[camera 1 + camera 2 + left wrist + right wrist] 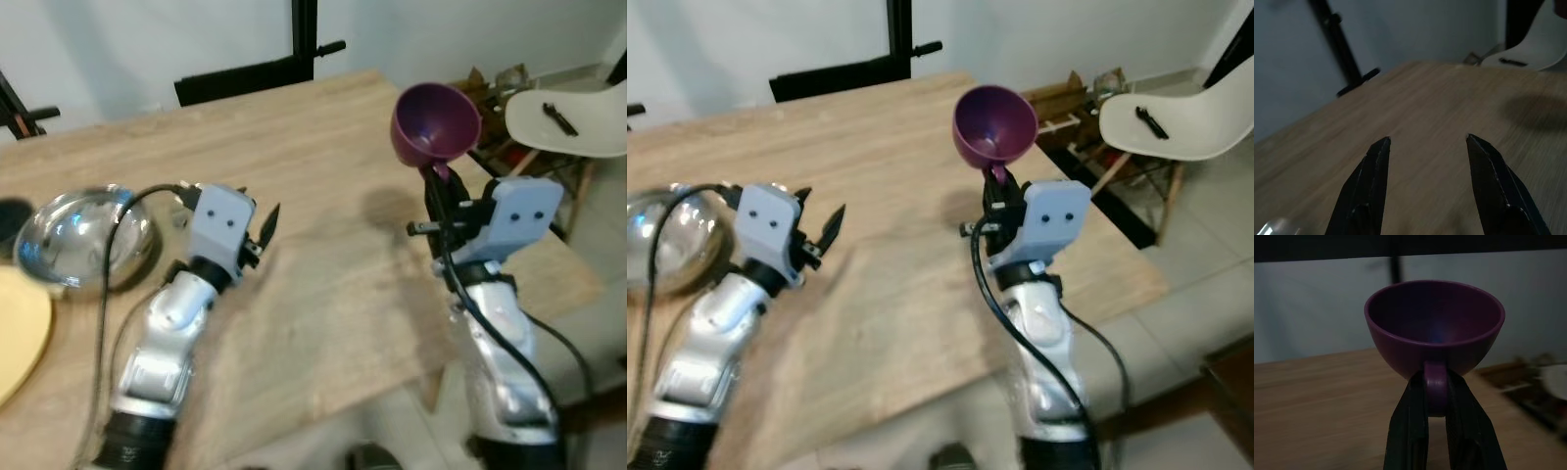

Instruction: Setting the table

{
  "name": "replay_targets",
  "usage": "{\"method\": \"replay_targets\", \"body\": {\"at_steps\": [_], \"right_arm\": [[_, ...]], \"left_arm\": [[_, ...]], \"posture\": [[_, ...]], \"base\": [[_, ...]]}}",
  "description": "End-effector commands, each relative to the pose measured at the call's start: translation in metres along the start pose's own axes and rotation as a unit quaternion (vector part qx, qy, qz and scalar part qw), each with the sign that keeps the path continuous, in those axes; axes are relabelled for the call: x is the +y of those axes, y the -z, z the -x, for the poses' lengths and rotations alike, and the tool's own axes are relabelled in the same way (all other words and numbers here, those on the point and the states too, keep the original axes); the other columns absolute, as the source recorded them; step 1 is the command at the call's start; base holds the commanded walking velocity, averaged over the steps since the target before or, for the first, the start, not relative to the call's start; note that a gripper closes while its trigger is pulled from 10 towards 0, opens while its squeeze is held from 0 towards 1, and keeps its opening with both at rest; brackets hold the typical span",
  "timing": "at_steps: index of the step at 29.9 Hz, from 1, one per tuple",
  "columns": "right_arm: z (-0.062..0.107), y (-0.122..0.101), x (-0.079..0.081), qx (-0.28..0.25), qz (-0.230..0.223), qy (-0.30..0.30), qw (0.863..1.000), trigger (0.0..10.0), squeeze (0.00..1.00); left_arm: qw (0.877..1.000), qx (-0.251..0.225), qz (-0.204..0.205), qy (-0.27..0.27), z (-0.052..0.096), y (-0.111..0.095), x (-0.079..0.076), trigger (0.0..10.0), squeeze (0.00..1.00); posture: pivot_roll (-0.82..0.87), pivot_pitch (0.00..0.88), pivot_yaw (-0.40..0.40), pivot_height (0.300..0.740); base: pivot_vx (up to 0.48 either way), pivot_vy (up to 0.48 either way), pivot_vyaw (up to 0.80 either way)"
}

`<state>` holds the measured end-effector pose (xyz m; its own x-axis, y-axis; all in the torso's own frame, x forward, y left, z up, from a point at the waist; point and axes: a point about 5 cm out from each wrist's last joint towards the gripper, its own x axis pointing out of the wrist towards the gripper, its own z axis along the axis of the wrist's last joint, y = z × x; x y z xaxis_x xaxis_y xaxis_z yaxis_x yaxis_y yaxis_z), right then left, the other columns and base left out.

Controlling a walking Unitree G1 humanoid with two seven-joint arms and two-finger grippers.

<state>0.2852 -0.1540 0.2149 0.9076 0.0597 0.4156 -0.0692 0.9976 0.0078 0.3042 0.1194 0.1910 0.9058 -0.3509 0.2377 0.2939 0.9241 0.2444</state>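
Both silver arms rose from the near edge, over the wooden table [323,294]. Right gripper [439,181], at 3 o'clock from table centre, was clamped on the handle of a purple cup [435,122], fingers [1413,431] pinching either side of the handle loop. Cup was held up off the wood, mouth tipped toward the camera, near the table's right edge. Left gripper [263,233] at 9 o'clock hovered low over the wood, fingers [1371,181] spread wide, nothing in them. Steel bowl [83,235] and yellow plate [20,333] sat at the far left. White chair [573,122] stood beyond at 2 o'clock. Risk: the grip was on the handle only, so the cup could swivel or slip, and with the edge close it could drop to the floor.
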Motion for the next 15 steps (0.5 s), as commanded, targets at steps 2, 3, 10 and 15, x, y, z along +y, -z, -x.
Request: {"method": "replay_targets", "body": {"at_steps": [2,3,10,15], "right_arm": [[0.0024,0.0009,0.0052,0.001,-0.013,-0.005,1.0,10.0,0.0],[0.0024,0.0009,0.0052,0.001,-0.013,-0.005,1.0,10.0,0.0],[0.0035,0.0028,0.0084,0.006,-0.017,-0.013,1.0,10.0,0.0],[0.001,0.0065,0.0137,0.017,-0.032,-0.036,0.999,10.0,0.0]], "left_arm": [[1.0,0.019,0.008,-0.018,0.0049,0.0059,0.0067,10.0,0.0],[1.0,0.019,0.008,-0.018,0.0049,0.0059,0.0067,10.0,0.0],[0.999,0.031,0.031,-0.031,0.0041,0.0079,0.0101,10.0,0.0],[0.997,0.055,0.049,-0.033,0.0059,0.0112,0.0128,10.0,0.0]], "posture": [[-0.17,0.071,0.086,0.74],[-0.17,0.071,0.086,0.74],[-0.17,0.073,0.088,0.74],[-0.16,0.075,0.092,0.74]], "base": [[0.0,0.0,0.0],[0.0,0.0,0.0],[0.0,0.0,0.0],[0.0,0.0,0.0]]}}
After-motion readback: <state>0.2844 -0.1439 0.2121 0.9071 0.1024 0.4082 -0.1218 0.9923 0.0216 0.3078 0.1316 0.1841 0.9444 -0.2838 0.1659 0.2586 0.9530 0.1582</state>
